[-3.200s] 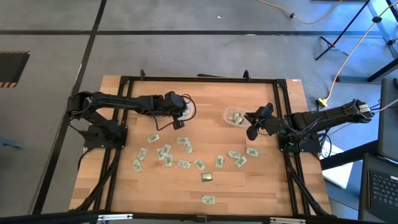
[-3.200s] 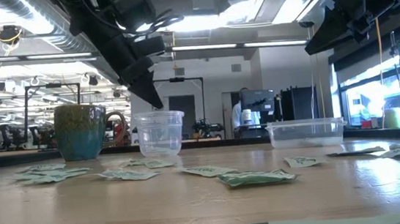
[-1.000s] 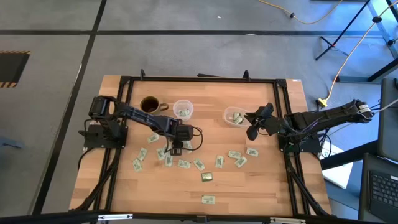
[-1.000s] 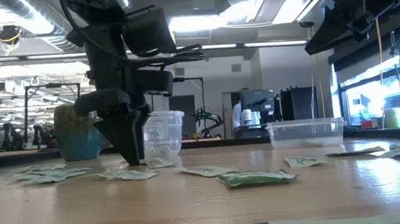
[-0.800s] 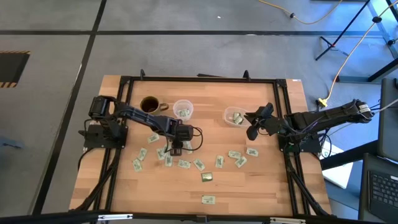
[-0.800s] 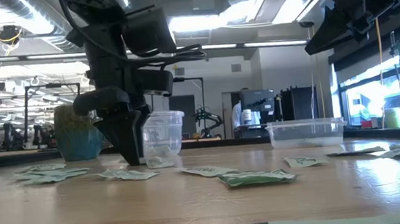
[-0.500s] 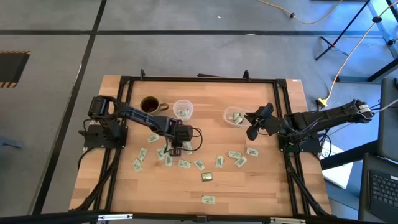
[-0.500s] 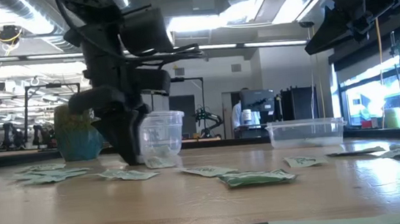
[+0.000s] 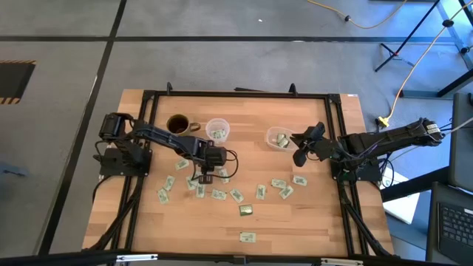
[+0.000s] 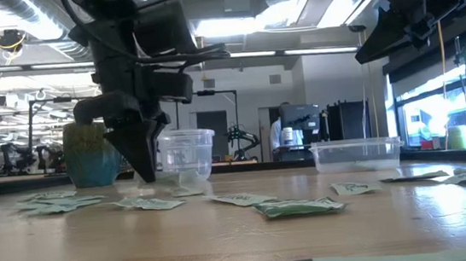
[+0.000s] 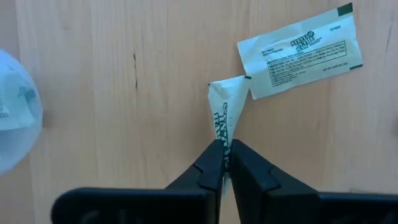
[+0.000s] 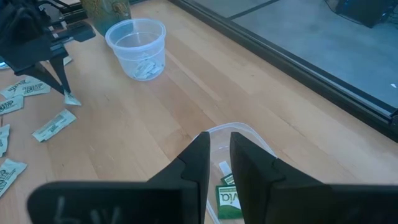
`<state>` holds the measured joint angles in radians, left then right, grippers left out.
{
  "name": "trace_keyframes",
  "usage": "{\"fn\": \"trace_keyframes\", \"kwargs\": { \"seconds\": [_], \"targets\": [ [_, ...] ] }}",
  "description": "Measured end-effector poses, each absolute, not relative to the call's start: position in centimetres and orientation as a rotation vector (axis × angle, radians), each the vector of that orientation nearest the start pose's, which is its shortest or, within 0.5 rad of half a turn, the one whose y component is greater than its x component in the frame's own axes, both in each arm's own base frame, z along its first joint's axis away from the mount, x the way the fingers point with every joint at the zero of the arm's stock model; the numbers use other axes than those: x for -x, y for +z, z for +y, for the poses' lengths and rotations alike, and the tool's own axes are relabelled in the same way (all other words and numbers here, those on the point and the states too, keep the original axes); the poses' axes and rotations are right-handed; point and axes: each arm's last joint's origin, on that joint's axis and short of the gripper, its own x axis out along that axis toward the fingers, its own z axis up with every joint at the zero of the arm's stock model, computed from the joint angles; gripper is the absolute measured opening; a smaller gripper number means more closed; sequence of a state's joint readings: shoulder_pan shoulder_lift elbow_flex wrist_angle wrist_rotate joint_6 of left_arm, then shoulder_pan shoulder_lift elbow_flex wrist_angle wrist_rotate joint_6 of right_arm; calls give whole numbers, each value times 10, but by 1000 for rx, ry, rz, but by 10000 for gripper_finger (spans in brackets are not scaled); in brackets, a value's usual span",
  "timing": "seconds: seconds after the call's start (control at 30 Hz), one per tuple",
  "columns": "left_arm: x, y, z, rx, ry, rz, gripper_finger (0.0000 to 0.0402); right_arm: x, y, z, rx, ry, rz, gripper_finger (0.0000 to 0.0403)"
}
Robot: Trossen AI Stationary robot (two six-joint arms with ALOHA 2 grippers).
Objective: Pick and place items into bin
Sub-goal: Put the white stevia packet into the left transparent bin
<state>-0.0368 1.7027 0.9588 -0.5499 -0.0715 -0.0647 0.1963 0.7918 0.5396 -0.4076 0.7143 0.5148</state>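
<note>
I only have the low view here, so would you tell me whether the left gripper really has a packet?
Observer: Yes. In the left wrist view the left gripper is shut on a packet, pinching it edge-on.
Operator: Thank you. Is another packet touching it?
Observer: A flat packet lies on the wood right beside its far end; contact is unclear.
Operator: And where is the right gripper?
Observer: From above, the right gripper hangs by the clear bin, which holds packets already.
Operator: Is the cup empty?
Observer: No, the clear cup shows packets at its bottom in the right wrist view.
</note>
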Motion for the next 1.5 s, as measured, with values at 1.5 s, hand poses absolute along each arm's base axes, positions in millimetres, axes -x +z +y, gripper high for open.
{"fn": "trace_keyframes", "kwargs": {
  "seconds": [1.5],
  "targets": [
    [-301, 229, 79, -153, 404, 1237, 40, -158, 233, 12, -190, -638, 453, 67]
  ]
}}
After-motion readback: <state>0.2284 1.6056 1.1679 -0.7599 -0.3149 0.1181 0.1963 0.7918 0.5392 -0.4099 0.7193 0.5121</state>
